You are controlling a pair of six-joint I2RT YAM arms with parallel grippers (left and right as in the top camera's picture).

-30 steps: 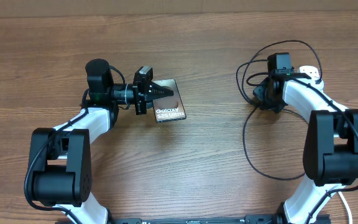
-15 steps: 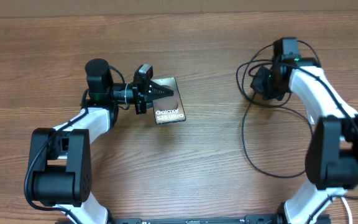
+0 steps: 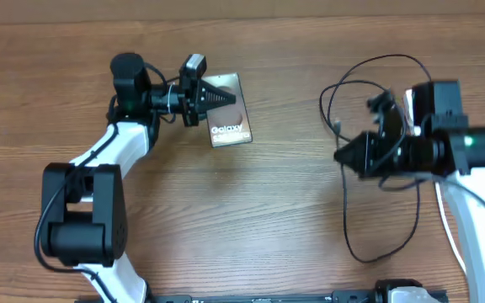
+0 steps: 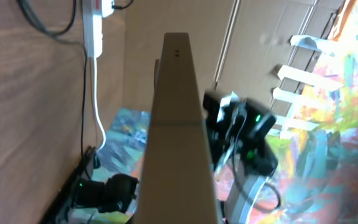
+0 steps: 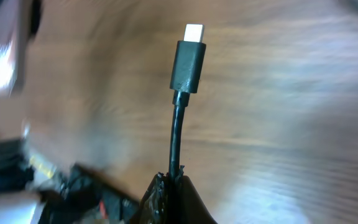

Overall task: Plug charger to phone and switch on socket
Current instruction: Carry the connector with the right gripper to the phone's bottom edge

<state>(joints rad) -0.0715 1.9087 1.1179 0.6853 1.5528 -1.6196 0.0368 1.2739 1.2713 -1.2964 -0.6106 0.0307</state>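
My left gripper (image 3: 227, 98) is shut on one end of the phone (image 3: 231, 122), a dark slab with white "Galaxy S25 Ultra" lettering, held at the back left. The left wrist view shows the phone (image 4: 179, 124) edge-on, its far end pointing up the picture. My right gripper (image 3: 340, 156) is shut on the charger (image 3: 341, 202), a thin black cable looping over the table's right half. Its connector tip (image 5: 188, 59) sticks out beyond the fingertips of the right gripper (image 5: 174, 178), pointing to the back. The socket (image 4: 94, 25), a white strip with red marks, shows in the left wrist view.
A thick white cord (image 4: 96, 93) trails from the socket along the table. The right arm (image 3: 457, 156) covers much of the front right. Cable loops (image 3: 386, 57) lie behind and in front of the right gripper.
My right arm has swung from the back right towards the middle, carrying the charger's tip leftwards. My left gripper has carried the phone a little farther back.
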